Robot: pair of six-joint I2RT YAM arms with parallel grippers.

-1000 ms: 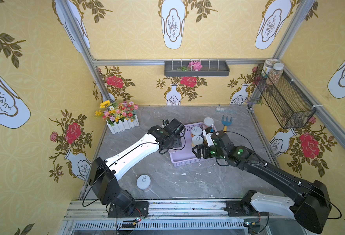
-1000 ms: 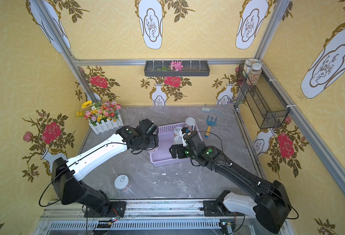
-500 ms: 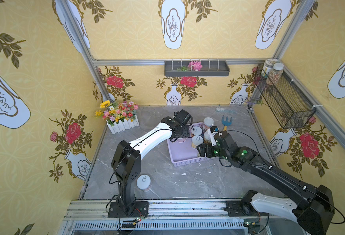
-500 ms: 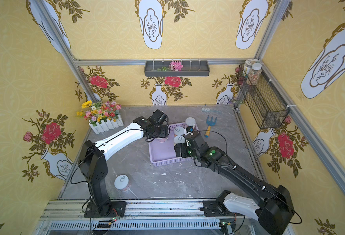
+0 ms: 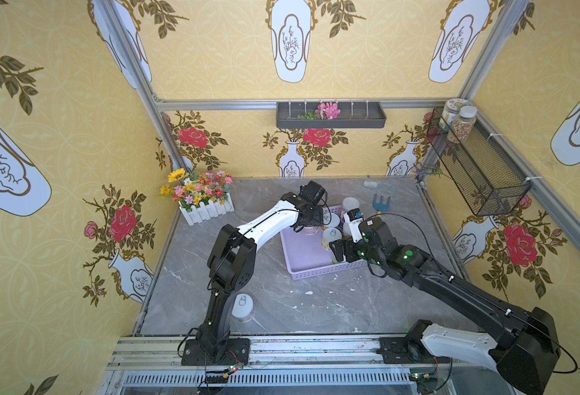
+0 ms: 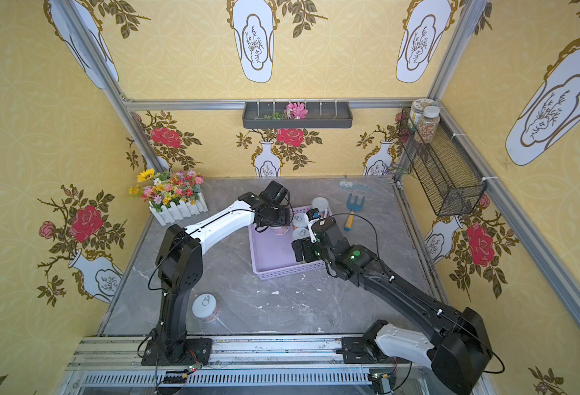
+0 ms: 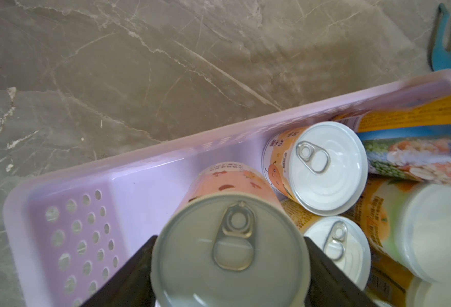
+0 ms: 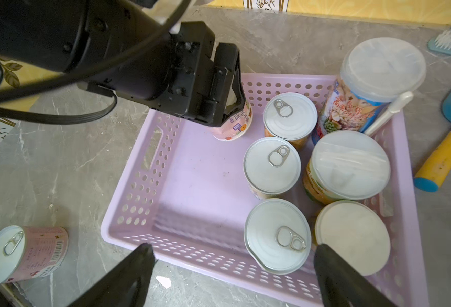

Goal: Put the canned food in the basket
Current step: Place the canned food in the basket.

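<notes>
Got the left gripper (image 7: 229, 276) clamped tight on a pink pull-tab can (image 8: 232, 127), pinched from either side just under the lid. Holding it upright inside the lavender basket (image 8: 144, 212), up in the far corner on the left-arm side, right next to the perforated wall. Can't tell whether the bottom is touching the basket floor or hanging just above it.

Counting six more sitting in the basket, all bunched along the opposite side: three silver-topped cans (image 8: 272, 164) in a line, two orange white-lidded ones (image 8: 349, 170) beside those, closer to the wall, plus the taller multicoloured jar (image 8: 373, 87) in the far corner.

Got the right gripper (image 8: 232, 273) spread wide with nothing in it, hovering over the basket's near rim.

Also spotting one more pink can (image 5: 245, 307) out on the table (image 5: 315, 307), standing lid-up well away from the basket, off its near corner on the left-arm side. Seeing a blue rake (image 8: 445, 148) lying just outside the basket too, on the jar's side.
</notes>
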